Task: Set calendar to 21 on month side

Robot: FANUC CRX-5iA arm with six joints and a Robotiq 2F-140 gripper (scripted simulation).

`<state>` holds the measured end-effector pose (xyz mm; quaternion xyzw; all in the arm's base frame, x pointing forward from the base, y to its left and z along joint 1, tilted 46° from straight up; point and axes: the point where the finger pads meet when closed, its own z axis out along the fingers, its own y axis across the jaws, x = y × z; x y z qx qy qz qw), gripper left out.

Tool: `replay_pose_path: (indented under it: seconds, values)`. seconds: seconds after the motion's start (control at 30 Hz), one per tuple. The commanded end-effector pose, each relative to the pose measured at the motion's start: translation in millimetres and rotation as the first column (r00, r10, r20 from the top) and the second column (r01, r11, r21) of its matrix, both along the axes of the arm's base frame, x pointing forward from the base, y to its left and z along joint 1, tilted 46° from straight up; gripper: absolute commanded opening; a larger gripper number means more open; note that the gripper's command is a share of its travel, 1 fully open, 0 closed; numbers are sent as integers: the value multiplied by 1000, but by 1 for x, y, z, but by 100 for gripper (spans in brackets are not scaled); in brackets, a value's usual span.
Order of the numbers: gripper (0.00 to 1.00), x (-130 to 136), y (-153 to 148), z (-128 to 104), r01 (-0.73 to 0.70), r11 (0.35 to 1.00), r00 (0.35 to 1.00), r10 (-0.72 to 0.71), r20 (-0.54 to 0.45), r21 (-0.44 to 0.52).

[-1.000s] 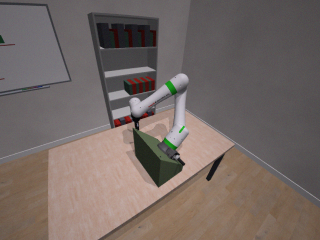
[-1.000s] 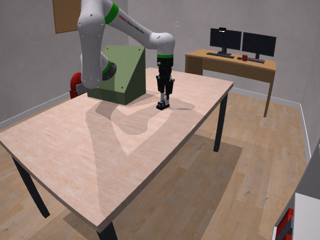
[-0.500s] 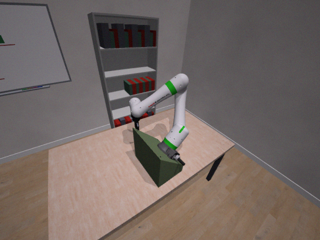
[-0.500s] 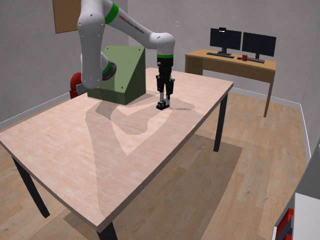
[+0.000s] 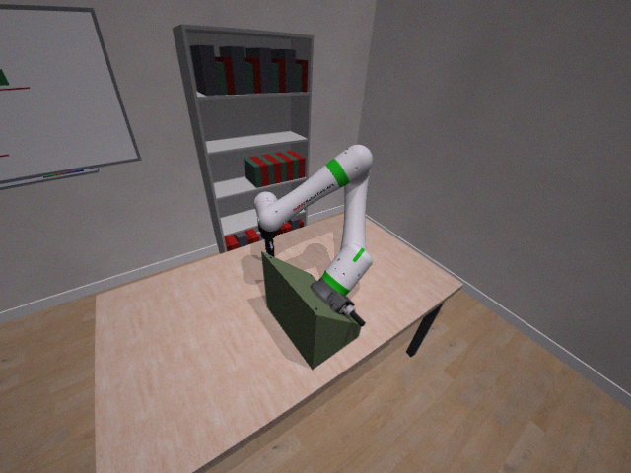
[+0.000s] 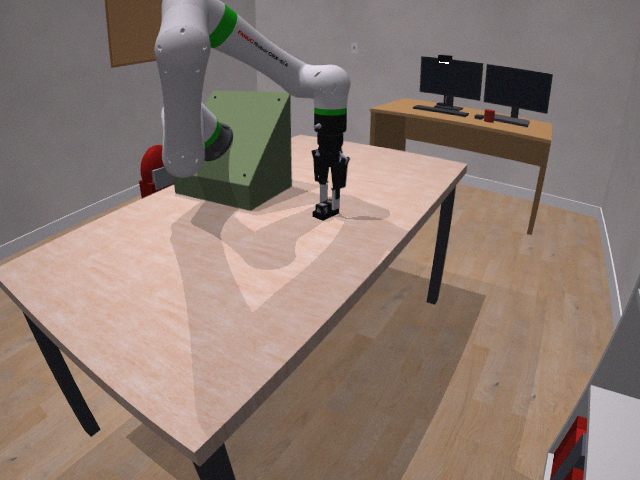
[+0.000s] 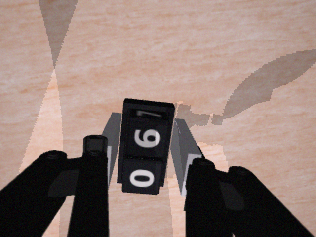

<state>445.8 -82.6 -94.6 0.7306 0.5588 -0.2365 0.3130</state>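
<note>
In the exterior view, the green base (image 6: 248, 139) sat on the left of the tabletop (image 6: 155, 289). To its right the arm reached straight down, putting the gripper (image 6: 330, 198) over the small dark calendar (image 6: 321, 210) near the far edge. That vertical approach suited gripping the cubes from above by their sides.

In the wrist view, the left finger (image 7: 95, 188) stood just beside the cubes, with a thin gap at its grey pad (image 7: 111, 148). Between the fingers lay 2 dark cubes in a line running away from the camera. The near cube (image 7: 143, 178) showed a 0 on top. The far cube (image 7: 147, 135) showed a digit that reads as 6 or 9. Beyond it was a dark edge (image 7: 148, 106) with a white mark too foreshortened to read. I could not make out the tray or the month side. The right finger (image 7: 201, 197) also stood a little off the cubes.

The gripper was partly released and grasped nothing, straddling both cubes. The digits showing do not read 21, so I judge the task far from done, and the cubes will likely need regrasping and turning.
</note>
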Motion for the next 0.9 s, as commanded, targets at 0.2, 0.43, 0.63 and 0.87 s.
replay_pose_path:
  seconds: [0.2, 0.43, 0.63, 0.87]
  values:
    - [28, 0, 14, 13, 0, 1000, 1000, 0, 0, 0]
    - [28, 0, 41, 39, 0, 1000, 1000, 0, 0, 0]
    - [28, 0, 57, 55, 0, 1000, 1000, 0, 0, 0]
    - [28, 0, 64, 61, 0, 1000, 1000, 0, 0, 0]
